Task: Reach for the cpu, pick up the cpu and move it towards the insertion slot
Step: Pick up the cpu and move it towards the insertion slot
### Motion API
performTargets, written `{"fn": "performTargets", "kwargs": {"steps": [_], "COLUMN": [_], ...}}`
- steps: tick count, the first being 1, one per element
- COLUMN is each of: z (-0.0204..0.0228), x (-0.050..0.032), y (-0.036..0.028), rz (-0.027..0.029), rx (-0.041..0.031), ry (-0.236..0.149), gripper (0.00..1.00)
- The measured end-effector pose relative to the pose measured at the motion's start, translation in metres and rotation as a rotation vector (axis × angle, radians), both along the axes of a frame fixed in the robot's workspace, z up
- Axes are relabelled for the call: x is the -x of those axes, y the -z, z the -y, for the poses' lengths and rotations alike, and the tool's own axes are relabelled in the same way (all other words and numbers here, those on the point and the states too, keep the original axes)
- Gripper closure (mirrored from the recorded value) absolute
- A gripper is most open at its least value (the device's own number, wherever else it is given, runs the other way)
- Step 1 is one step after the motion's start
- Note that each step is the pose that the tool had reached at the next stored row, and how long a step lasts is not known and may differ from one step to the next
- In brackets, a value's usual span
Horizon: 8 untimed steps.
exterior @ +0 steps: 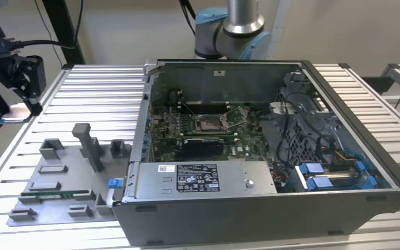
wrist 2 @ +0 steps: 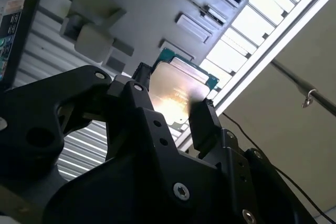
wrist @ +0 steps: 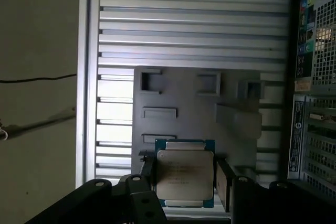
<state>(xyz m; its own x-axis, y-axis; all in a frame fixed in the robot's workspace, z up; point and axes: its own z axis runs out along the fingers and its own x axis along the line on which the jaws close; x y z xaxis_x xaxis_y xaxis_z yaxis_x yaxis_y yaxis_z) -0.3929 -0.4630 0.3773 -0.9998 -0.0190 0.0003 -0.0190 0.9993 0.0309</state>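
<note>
Grip is on: the tool (wrist: pixel 185 182) is clenched on the cpu (wrist: pixel 185 174), one black finger (wrist: pixel 147 174) tight against one edge and the other finger pressed to the opposite edge. The silvery top plate faces the camera with its green rim peeking out around it. In the second wrist view it's the same story from the tool's other side, with the tool (wrist 2: pixel 170 95) pinching the cpu (wrist 2: pixel 178 85), light flaring off the metal lid, and the chip held clear in the air. Behind it in both wrist views lies the grey tray (wrist: pixel 194 114), recesses and all, flat on the slatted desk (wrist: pixel 194 19), and the chip hangs over the tray's edge rather than in any pocket. The perforated wall of the computer case (wrist: pixel 315 77) stands beside the tray, well apart from the chip. Over to the exterior view: the case (exterior: pixel 255 208) lies open on the desk, the insertion slot (exterior: pixel 210 123) sitting square and silver-framed in the green board inside it. The grey tray (exterior: pixel 54 177) is on the exterior view's left of the case, a green memory stick (exterior: pixel 58 194) lying in it. The arm (exterior: pixel 235 26) rises behind the case.
</note>
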Motion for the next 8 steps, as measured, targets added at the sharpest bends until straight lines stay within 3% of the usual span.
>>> {"fn": "performTargets", "kwargs": {"steps": [8], "z": [0.0], "x": [-0.0156], "y": [0.0], "rz": [-0.0029], "rx": [0.0], "ry": [0.0], "gripper": [1.0]}}
